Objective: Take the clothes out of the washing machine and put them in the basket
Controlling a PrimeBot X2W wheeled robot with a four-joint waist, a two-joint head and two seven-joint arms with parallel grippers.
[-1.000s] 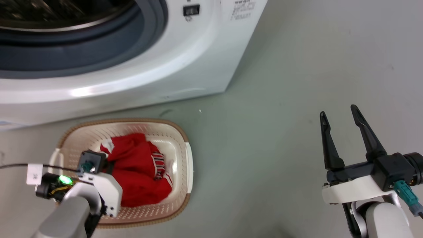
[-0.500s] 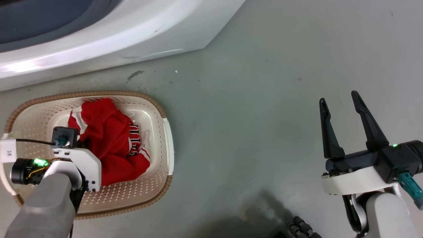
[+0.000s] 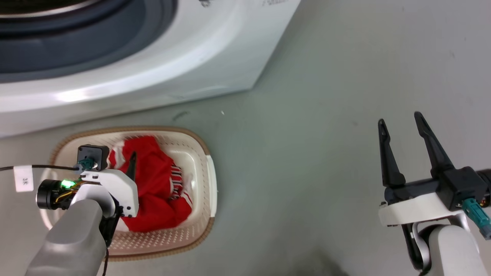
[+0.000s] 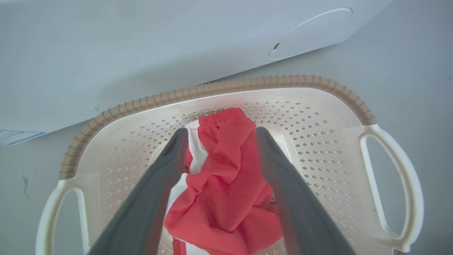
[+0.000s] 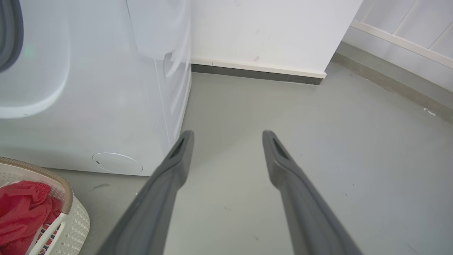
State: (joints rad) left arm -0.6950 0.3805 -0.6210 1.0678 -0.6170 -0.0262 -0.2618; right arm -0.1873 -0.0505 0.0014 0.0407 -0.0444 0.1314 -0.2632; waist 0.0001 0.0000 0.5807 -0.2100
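Floor (image 3: pixel 307 153) by washer (image 3: pixel 191 57): L claw (image 4: pixel 221 130) wide round clothes (image 4: pixel 226 191) in basket (image 4: pixel 318 117), R claw (image 3: pixel 399 117) wide

A small white tag (image 3: pixel 23 178) on the black cable (image 3: pixel 50 166) carries a short mark, turned sideways, that looks like "3K"; the second sign is not sure. Near the right edge of the washer (image 3: pixel 215 50) there are grey printed lines (image 3: pixel 274 2), too small to read. In the left wrist view a label (image 4: pixel 16 136) with blue lines sits low on the washer, also unreadable. The jersey (image 3: pixel 153 191) shows black-and-white marks (image 3: pixel 175 178), folded and not clear enough to make out.
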